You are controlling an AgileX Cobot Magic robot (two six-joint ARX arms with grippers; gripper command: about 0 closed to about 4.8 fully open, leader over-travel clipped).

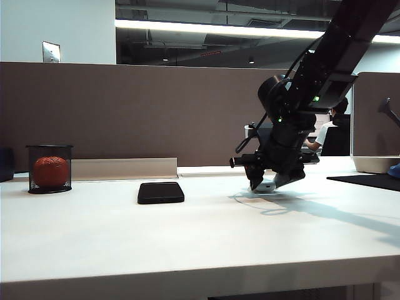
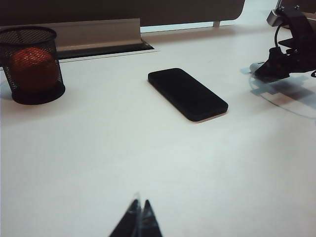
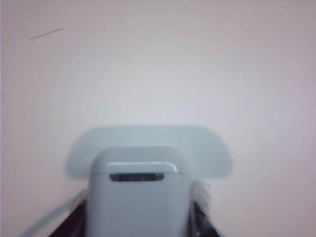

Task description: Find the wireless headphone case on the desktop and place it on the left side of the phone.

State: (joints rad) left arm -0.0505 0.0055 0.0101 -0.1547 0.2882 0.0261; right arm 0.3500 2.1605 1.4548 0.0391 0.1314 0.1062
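Right end effector (image 1: 270, 185): pinching the earbud case (image 3: 138, 197) between its fingers, low over the desk (image 1: 187, 244) — seemingly just lifted, though contact is hard to judge.
Left end effector (image 2: 138, 217): pressed together, idle, near the desk's front edge.
Doing it well: keep the pinch firm, carry low, pass the phone (image 1: 160, 192) — set down just beside its far side.
Case position: inside the right end effector, well apart from the phone.
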